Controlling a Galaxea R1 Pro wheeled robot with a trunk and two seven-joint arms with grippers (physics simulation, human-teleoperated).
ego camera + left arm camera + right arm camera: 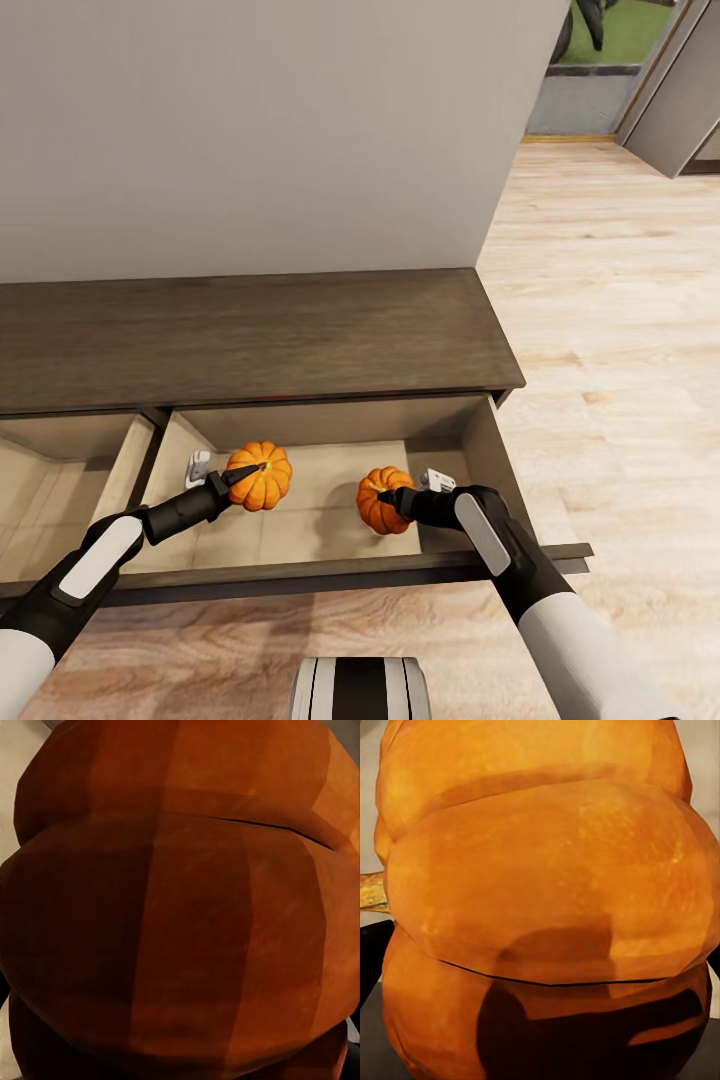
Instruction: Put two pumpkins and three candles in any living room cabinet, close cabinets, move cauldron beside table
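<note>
Now, line by line:
Left gripper (243, 474): dark fingers pressed against the left pumpkin (262, 476), pinching it from its near-left side over the open drawer.
Right gripper (390, 498): fingers clamped on the right pumpkin (377, 500), holding it from its right side.
Left pumpkin: at the left fingertips; its orange ribs crowd the left wrist view (180, 907).
Right pumpkin: at the right fingertips, stem visible in the right wrist view (540, 892).
Between the grippers: the two pumpkins sit apart, bare tan drawer floor between them.
Drawer (480, 440): pulled out beneath both grippers, of the dark-brown cabinet (250, 335).
Neighbouring drawer (60, 470): beyond the left arm, also open.
Beyond the right arm: light wood floor (620, 330).
</note>
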